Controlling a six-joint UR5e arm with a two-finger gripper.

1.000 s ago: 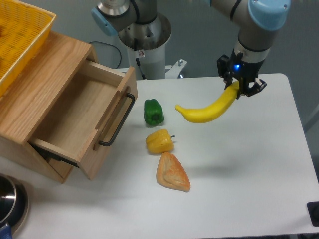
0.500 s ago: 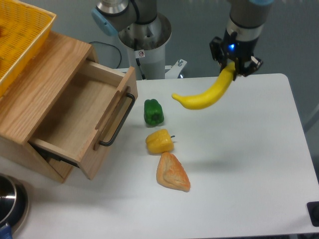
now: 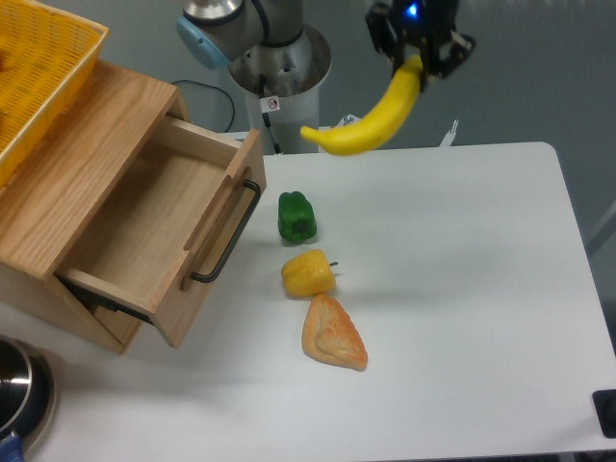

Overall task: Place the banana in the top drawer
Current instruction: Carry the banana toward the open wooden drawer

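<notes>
The bright-yellow banana [image 3: 370, 117] hangs in the air above the table's far edge, its free tip pointing left and down. My gripper [image 3: 417, 60] is shut on its upper right end, near the top of the view. The top drawer [image 3: 154, 236] of the wooden cabinet stands pulled open at the left, its black bar handle [image 3: 227, 234] facing the table. The drawer's inside shows only bare wood. The banana is to the right of the drawer and well above it.
A green pepper [image 3: 296, 216], a yellow pepper [image 3: 308, 273] and an orange-tan pastry [image 3: 332, 333] lie in a column just right of the drawer front. A yellow mesh basket [image 3: 43, 67] sits on the cabinet top. The robot base [image 3: 276, 82] stands behind; a dark pot [image 3: 21, 390] is at bottom left.
The gripper has risen and moved left with the banana, from beside the table's right half to high over the far edge. Nothing else moved.
</notes>
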